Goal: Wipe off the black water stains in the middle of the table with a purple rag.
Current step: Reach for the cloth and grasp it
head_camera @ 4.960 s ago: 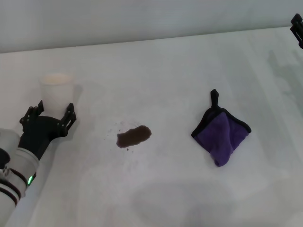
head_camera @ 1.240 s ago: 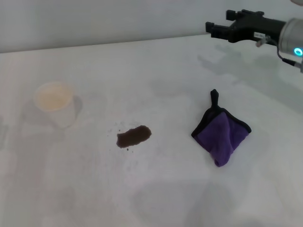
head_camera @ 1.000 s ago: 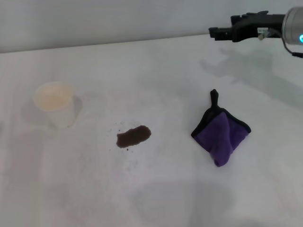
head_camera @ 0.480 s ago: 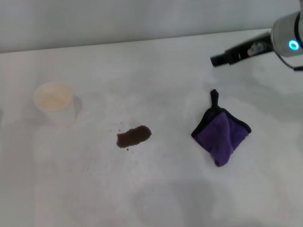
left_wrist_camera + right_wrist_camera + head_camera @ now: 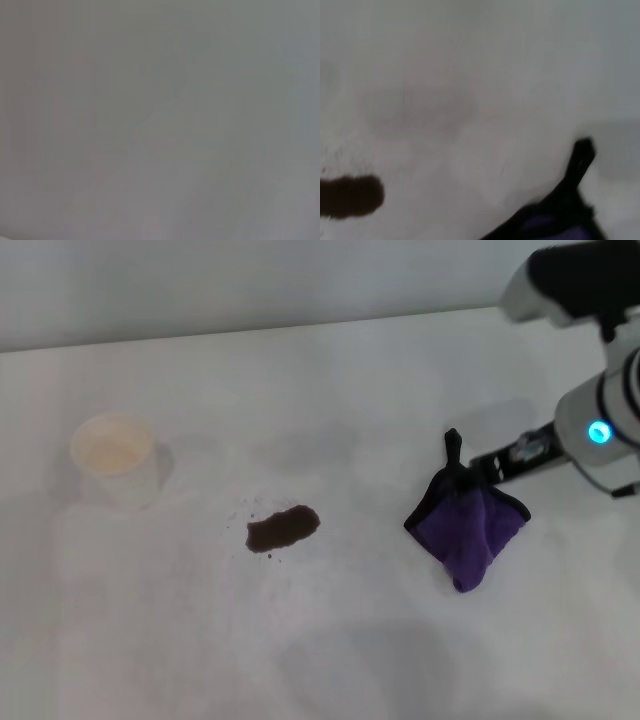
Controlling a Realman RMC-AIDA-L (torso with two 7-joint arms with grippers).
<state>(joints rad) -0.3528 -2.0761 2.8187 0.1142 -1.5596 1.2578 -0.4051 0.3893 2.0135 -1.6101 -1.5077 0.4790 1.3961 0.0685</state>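
Observation:
The purple rag (image 5: 470,530) lies crumpled on the white table (image 5: 330,390), right of centre, its black loop tab (image 5: 452,445) pointing to the far side. The black water stains (image 5: 283,528) form a dark oblong blotch with small specks, left of the rag. My right gripper (image 5: 478,472) is low over the rag's far edge, just right of the tab. The right wrist view shows the stain (image 5: 350,196), the rag's black-trimmed corner (image 5: 555,220) and the tab (image 5: 581,155). My left arm is out of the head view, and its wrist view shows only plain grey.
A white paper cup (image 5: 115,458) stands upright on the table at the left, well away from the stain. The table's far edge runs along the grey wall (image 5: 250,280).
My right arm has swung down from above the table's far right to the rag's far edge. The left arm, beside the cup five seconds ago, has left the view. Rag and stain have not moved; the cup has shifted slightly toward the front.

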